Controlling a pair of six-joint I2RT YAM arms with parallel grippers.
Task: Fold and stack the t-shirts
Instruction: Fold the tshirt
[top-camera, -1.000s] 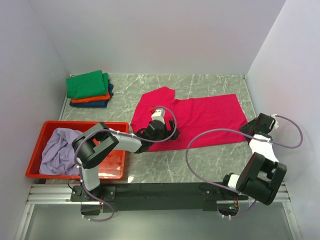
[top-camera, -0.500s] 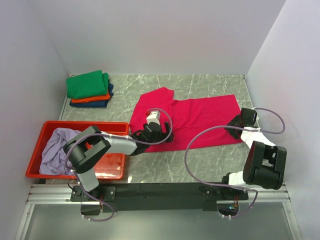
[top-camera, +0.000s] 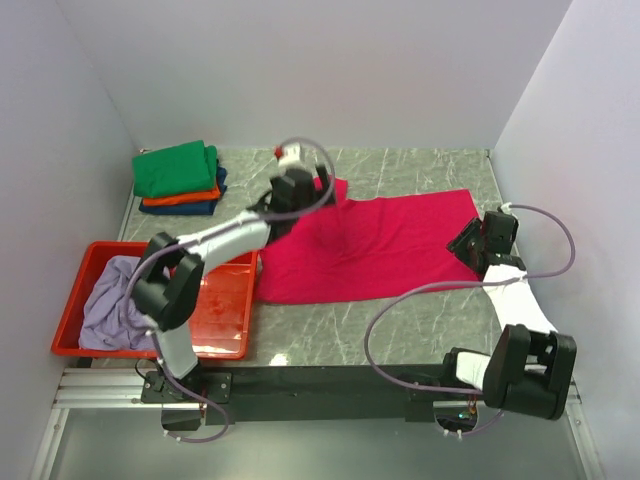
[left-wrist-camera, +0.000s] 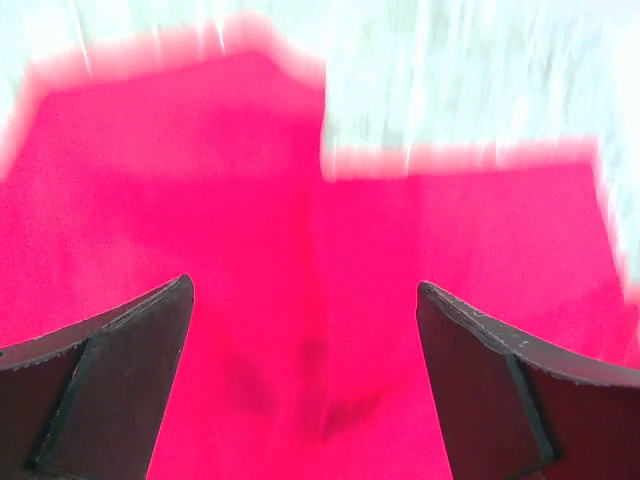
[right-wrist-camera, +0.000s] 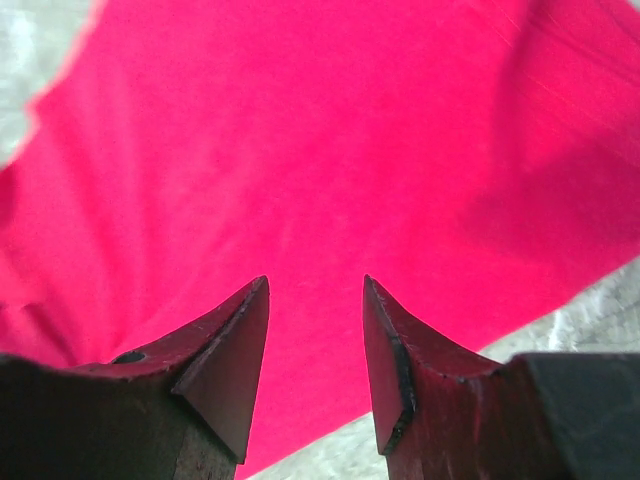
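Note:
The crimson-pink t-shirt lies spread flat in the middle of the table. My left gripper hovers open over its far left part, by the sleeve; in the left wrist view the jaws stand wide apart with only blurred pink cloth below. My right gripper is at the shirt's right edge, open, with pink cloth beneath its tips and nothing held. The green shirt tops a folded stack with the orange and dark blue shirts. The pale lavender shirt lies crumpled in the tray.
The red plastic tray sits at the near left, next to the pink shirt's near left corner. The folded stack is in the far left corner. White walls close in the table on the left, back and right.
My left gripper has swung from the shirt's near left edge up to its far left part. The shirt's near left corner now lies spread out. My right gripper has moved inward to the shirt's right edge.

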